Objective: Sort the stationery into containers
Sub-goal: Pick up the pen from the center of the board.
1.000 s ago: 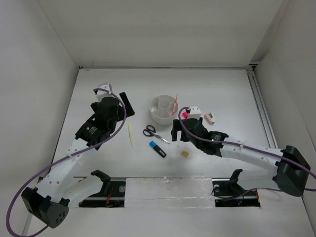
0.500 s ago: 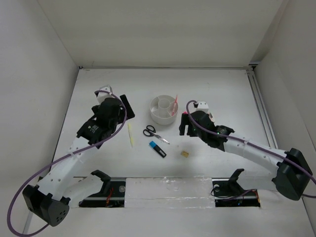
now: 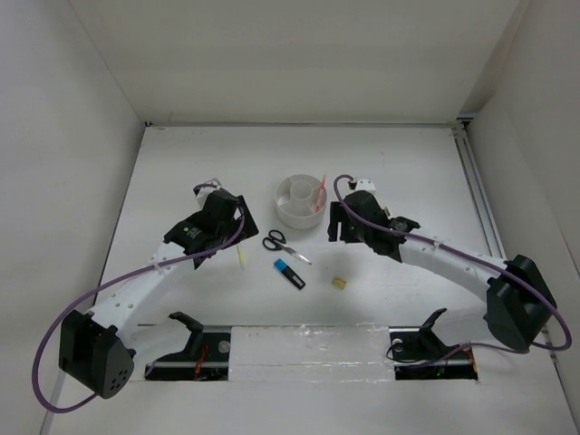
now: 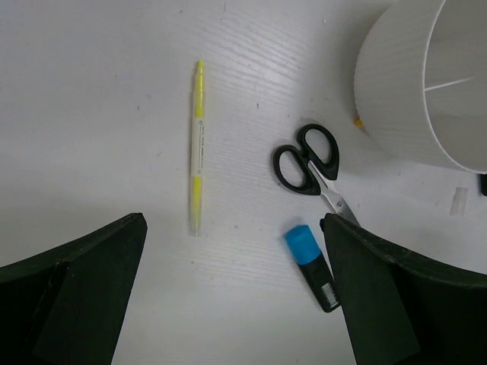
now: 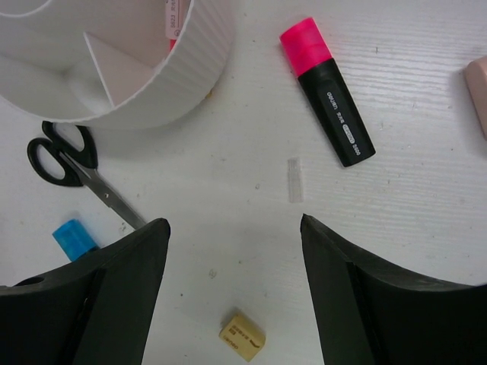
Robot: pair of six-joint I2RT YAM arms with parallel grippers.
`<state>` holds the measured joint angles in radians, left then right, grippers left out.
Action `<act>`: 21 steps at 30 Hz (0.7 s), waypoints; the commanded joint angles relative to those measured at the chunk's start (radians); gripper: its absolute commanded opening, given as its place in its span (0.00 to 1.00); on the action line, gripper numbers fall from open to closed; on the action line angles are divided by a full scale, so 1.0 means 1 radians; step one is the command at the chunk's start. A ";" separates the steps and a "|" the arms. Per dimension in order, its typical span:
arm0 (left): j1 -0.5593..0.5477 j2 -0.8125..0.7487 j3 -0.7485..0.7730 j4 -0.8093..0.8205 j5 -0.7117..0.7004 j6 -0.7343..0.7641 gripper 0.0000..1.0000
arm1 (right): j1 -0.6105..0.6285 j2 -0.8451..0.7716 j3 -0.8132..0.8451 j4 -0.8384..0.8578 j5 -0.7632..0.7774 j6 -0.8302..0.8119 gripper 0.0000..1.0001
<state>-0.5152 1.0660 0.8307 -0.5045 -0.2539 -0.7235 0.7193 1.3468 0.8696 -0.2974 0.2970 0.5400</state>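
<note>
- Black left gripper [image 4: 234, 243] — jaws spread wide, nothing btwn them, hanging over the table [image 3: 408, 163] left of centre.
- Yellow pencil [image 4: 197, 148] lies flat below that gripper, on its own, apart from the other items.
- Scissors [image 4: 319, 185], black handles, blades shut, flat on the table near the tub's wall, not touching it.
- Blue marker [image 4: 313, 268] w/ black body, just beside the scissor tips on the near side.
- White round tub [image 3: 288, 216] w/ dividers, approx mid-table. Red pen [image 3: 319, 193] stands tilted in a compartment on its right side, top poking over the rim.
- Tan eraser [image 5: 243, 336] on the table, near side, well apart from the tub.
- Right gripper [image 5: 234, 228] — jaws spread, empty, over the table just right of the tub.
- Pink marker [image 5: 327, 91] w/ black body lies flat right of the tub, apart from it.
- Pinkish eraser [image 5: 479, 91] farthest right, cut off by the edge of the right wrist view.
</note>
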 commanded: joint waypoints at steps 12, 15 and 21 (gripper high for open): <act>0.003 -0.014 -0.082 0.031 0.002 -0.102 1.00 | -0.083 0.155 0.057 0.034 -0.087 -0.040 0.67; -0.006 -0.014 -0.102 0.031 -0.008 -0.113 1.00 | -0.083 0.178 0.046 0.059 -0.087 -0.040 0.65; -0.006 0.026 -0.142 0.069 -0.008 -0.122 1.00 | -0.072 0.169 0.037 0.060 -0.078 -0.022 0.67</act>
<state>-0.5159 1.0622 0.7143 -0.4622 -0.2451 -0.8284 0.6426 1.5330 0.8875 -0.2787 0.2230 0.5129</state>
